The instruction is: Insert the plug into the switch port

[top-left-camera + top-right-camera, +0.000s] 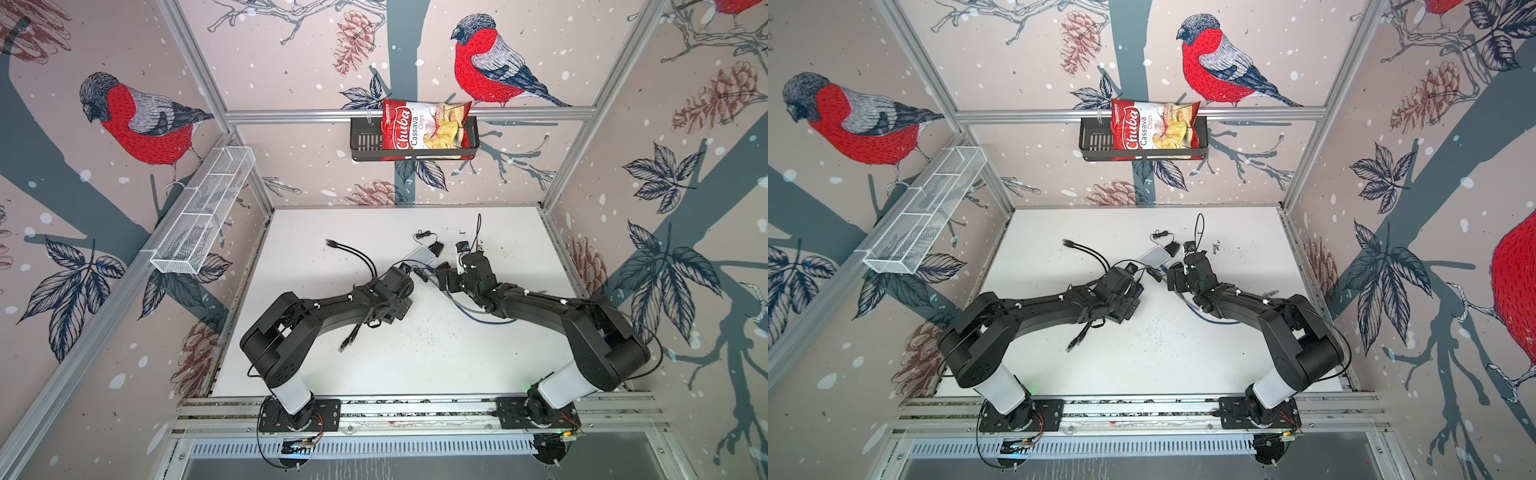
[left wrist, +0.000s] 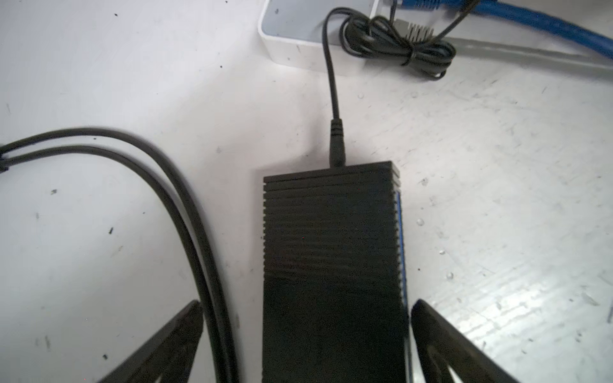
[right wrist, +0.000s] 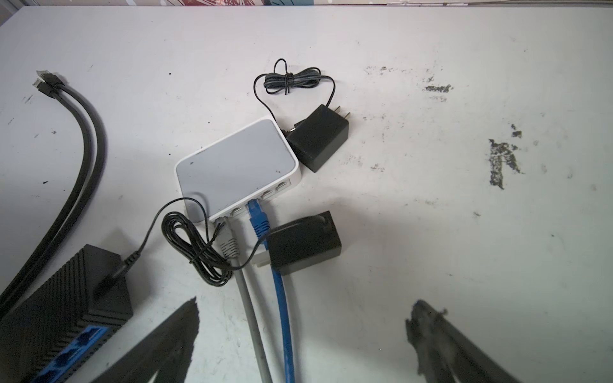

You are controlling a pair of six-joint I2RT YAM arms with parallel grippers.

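— Where is the blue plug [image 3: 256, 212]?
— Seated in the white switch [image 3: 232, 159]; only the right wrist view shows that. The right gripper [image 3: 304, 302] gapes, empty.
— And the left gripper [image 2: 307, 301]?
— Its wrist view shows it spread wide astride the black switch [image 2: 331, 248], not clamping it.

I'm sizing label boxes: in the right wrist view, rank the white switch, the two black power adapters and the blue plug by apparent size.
1. white switch
2. adapter behind the switch and second adapter, beside the blue cable: they look alike, so tied
3. blue plug, smallest
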